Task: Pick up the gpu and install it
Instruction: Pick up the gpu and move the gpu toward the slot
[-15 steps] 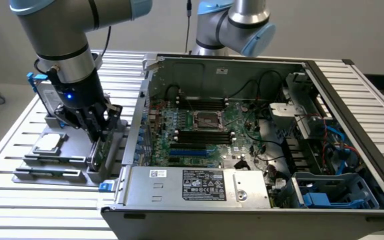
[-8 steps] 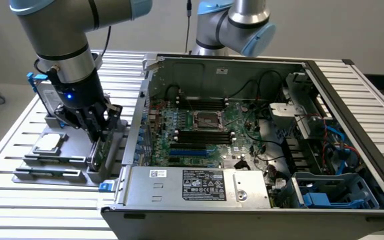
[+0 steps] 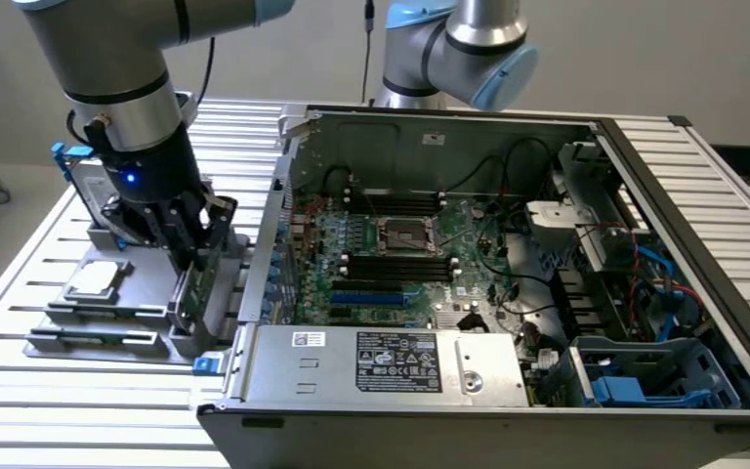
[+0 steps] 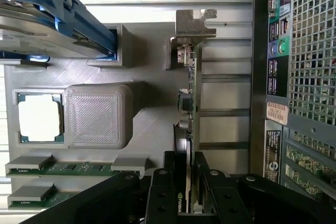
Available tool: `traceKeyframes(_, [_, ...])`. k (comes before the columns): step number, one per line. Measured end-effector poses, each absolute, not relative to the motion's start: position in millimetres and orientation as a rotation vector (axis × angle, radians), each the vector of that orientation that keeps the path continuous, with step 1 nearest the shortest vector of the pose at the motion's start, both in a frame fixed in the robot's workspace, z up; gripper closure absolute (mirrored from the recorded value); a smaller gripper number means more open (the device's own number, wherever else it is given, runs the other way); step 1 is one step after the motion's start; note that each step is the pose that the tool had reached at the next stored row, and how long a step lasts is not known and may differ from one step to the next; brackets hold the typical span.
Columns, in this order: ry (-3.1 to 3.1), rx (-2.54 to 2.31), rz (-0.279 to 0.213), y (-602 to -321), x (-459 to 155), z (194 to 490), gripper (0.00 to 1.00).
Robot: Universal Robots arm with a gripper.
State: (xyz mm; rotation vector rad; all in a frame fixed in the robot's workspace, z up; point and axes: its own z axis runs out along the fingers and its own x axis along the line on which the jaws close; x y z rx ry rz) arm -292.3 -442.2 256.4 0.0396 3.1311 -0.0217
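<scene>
Tool (image 4: 190,182) half-closed, clamping the upright gpu (image 4: 189,98) in its holder (image 4: 152,114).
Pick-up step; freeing it likely needs a straight lift.

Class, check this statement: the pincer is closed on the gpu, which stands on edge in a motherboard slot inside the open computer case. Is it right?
Not quite. The gpu stands on edge in the grey holder outside the computer case, not in a motherboard slot inside it, as the wrist view shows. The pincer is indeed closed on the gpu.
</scene>
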Motion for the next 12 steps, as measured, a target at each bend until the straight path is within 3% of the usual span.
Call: traceKeyframes(12, [3.131,0.040,-0.022,-442.2,-292.3,291.2,0.74])
